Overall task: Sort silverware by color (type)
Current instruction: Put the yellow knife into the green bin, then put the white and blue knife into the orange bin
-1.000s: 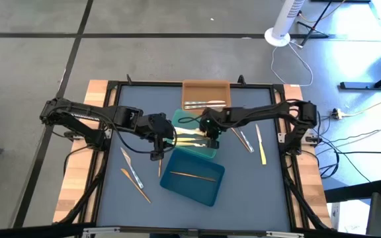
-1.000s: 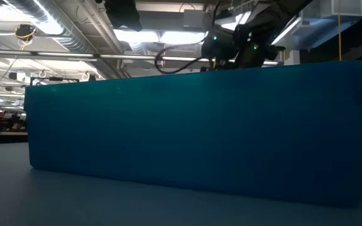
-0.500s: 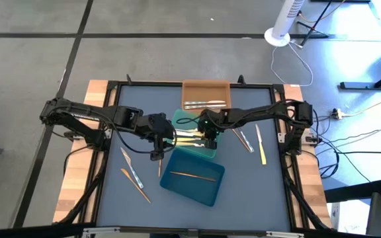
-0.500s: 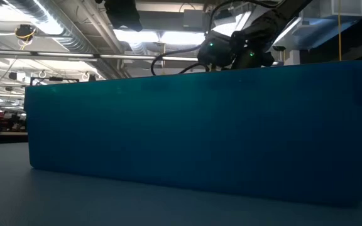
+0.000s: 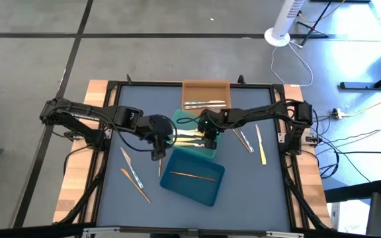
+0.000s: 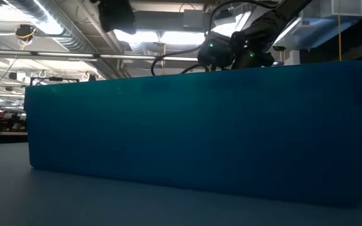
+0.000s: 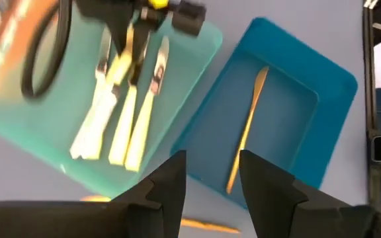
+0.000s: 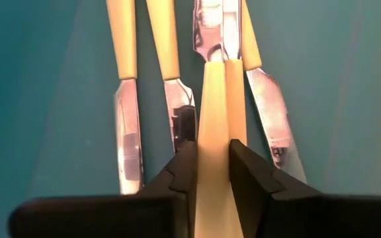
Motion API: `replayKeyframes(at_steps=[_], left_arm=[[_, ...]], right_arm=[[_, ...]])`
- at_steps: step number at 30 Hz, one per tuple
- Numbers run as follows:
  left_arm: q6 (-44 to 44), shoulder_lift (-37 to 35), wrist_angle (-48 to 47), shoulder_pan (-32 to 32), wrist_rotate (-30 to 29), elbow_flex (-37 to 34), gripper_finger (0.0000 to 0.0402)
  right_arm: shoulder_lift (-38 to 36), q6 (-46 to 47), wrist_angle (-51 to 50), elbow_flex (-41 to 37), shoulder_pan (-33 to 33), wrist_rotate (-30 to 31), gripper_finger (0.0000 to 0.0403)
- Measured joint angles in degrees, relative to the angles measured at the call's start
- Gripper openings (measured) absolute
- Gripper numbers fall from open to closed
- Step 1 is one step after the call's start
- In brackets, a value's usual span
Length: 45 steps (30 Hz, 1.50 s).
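Several pale yellow utensils [image 8: 124, 73] lie side by side on the floor of the teal tray [image 5: 185, 121]. My right gripper [image 8: 213, 168] is low in that tray, shut on one more pale yellow utensil [image 8: 218, 112]. My left gripper [image 7: 210, 182] hovers open and empty above the table beside the teal tray and the blue tray [image 7: 296, 86]. An orange-tan utensil [image 7: 247, 132] lies in the blue tray. Silver-grey utensils [image 5: 204, 103] lie in the orange tray [image 5: 206, 86]. My right gripper pinches the pale yellow utensil's handle [image 8: 215, 142] between its two fingers [image 8: 182, 173]. The fingers slant down from the table's right side and lie along the handle. The utensil's far end reaches down among the others in the teal tray; whether it rests on them I cannot tell.
Loose utensils lie on the table mat: a few left of the blue tray [image 5: 132, 173] and a few on the right [image 5: 247, 140], with a yellow one [image 5: 262, 151] beside them. In the low view the blue tray's wall [image 6: 193, 138] blocks most of the table.
My right gripper has sunk a little toward the teal tray, still with the pale yellow utensil. My left gripper has rolled slightly about its own line while staying in place.
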Motion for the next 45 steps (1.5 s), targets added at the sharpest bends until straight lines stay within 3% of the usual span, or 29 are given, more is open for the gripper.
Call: replayKeyframes(at_steps=[7, 13, 21, 29, 35, 45], left_arm=[[-13.5, 0.0, -6.8, -1.4, 2.2, 0.0, 0.0134], [-25.7, 0.0, -10.2, -4.6, 2.2, 0.0, 0.0133], [-49.4, 0.0, -13.1, -10.6, 1.8, 0.0, 0.0134], [-71.9, 0.1, -13.7, -17.5, -3.6, 0.0, 0.0134], [-84.1, 1.0, -14.5, -22.2, -7.2, 0.0, 0.0133], [-101.7, 8.9, -18.7, -26.9, -4.0, 0.0, 0.0133]], right_arm=[[0.0, -0.1, -0.2, -0.1, 0.0, 0.0, 0.0133], [0.0, -0.1, -0.2, -0.1, 0.0, 0.0, 0.0159], [0.1, -0.1, -0.2, -0.1, 0.0, 0.0, 0.0163], [0.1, 0.0, -0.1, -0.1, 0.0, 0.0, 0.0163], [0.1, 0.0, -0.1, -0.1, 0.0, 0.0, 0.0163], [0.1, 0.0, -0.1, -0.1, 0.0, 0.0, 0.0163]])
